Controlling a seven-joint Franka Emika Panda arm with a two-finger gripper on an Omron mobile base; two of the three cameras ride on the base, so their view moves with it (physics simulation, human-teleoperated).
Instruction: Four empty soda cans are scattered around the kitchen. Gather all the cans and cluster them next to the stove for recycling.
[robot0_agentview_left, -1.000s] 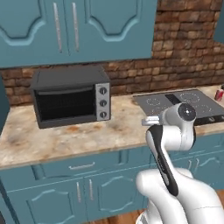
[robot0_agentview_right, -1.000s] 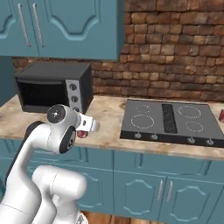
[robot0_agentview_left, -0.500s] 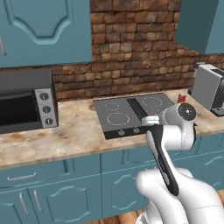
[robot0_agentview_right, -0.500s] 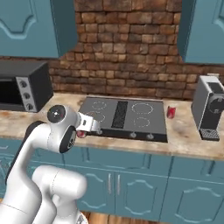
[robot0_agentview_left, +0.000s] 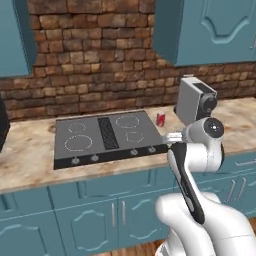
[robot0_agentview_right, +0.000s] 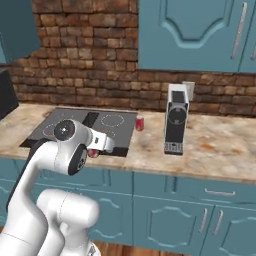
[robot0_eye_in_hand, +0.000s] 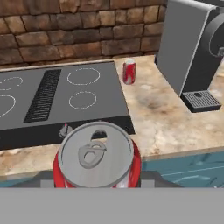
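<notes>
My gripper (robot0_agentview_right: 94, 150) is shut on a red soda can (robot0_eye_in_hand: 97, 159), which I hold upright over the counter's front edge, just in front of the stove's right front corner. Its silver top with the pull tab faces the hand view. The stove (robot0_agentview_left: 107, 135) is a flat black cooktop with white rings, a central grille and front knobs. A second red soda can (robot0_eye_in_hand: 129, 71) stands on the counter beside the stove's right edge, towards the back. It also appears in the base views as the second can (robot0_agentview_left: 161, 118) and the second can (robot0_agentview_right: 139, 123).
A grey coffee machine (robot0_agentview_left: 196, 100) stands on the counter right of the second can, and I also see the coffee machine (robot0_agentview_right: 176, 119). Bare marbled counter (robot0_eye_in_hand: 162, 118) lies between stove and machine. A brick wall is behind, with blue cabinets above and below.
The base has driven to the right: the toaster oven has slid almost out of view, and the coffee machine has come in. The gripper keeps its hold on the red can.
</notes>
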